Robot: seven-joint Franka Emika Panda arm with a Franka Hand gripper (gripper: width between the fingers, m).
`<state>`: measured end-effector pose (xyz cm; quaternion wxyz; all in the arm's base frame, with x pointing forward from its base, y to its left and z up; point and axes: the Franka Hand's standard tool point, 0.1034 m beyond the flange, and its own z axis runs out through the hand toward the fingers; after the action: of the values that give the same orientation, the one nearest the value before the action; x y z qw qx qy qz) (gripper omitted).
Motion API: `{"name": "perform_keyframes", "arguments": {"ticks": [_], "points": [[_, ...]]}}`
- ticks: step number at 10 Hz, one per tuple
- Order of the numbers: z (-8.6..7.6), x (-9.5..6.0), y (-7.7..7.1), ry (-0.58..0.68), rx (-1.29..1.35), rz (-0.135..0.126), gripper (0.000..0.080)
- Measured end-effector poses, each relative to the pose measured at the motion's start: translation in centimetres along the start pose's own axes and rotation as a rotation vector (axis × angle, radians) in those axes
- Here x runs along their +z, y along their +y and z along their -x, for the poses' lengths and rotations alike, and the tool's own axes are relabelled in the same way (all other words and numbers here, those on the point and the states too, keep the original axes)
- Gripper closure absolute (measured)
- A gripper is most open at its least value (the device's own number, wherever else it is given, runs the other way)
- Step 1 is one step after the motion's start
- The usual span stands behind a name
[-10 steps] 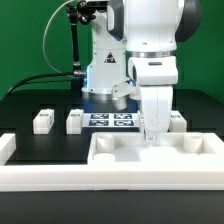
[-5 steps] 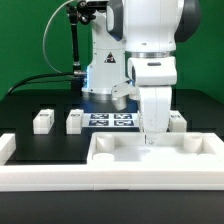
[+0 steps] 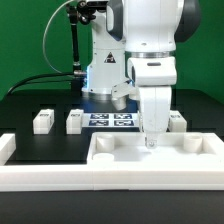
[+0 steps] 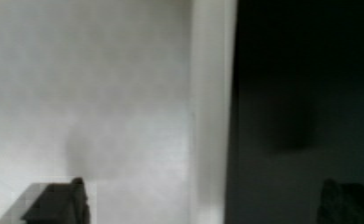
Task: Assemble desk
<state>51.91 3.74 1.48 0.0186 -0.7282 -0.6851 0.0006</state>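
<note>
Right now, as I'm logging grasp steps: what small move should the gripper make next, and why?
Probably raise the open gripper away from the panel. The two-finger gripper hangs open at the edge of the wide white plastic rimmed tabletop panel. The wrist view shows its dark fingertips spread, one on either side of that edge, nothing held.

Exterior view is evenly bright and sharp; wrist view (half dark) is blurred.

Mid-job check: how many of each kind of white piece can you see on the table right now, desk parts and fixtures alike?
tabletop panel: 1
leg posts: 3 in view; a fourth does not show, and the arm may hide it
marker board: 1
barrier wall: 1
Total: 6
</note>
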Motion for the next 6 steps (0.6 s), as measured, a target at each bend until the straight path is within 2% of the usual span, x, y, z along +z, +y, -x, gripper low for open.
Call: {"name": "perform_keyframes", "arguments": {"ticks": [3, 5, 6], "points": [[0.0, 0.0, 0.0, 0.000, 0.001, 0.001, 0.0150], [-1.3, -2.0, 0.1, -0.005, 0.173, 0.030, 0.0150], [-1.6, -2.8, 0.2, -0.006, 0.170, 0.043, 0.0150]]}}
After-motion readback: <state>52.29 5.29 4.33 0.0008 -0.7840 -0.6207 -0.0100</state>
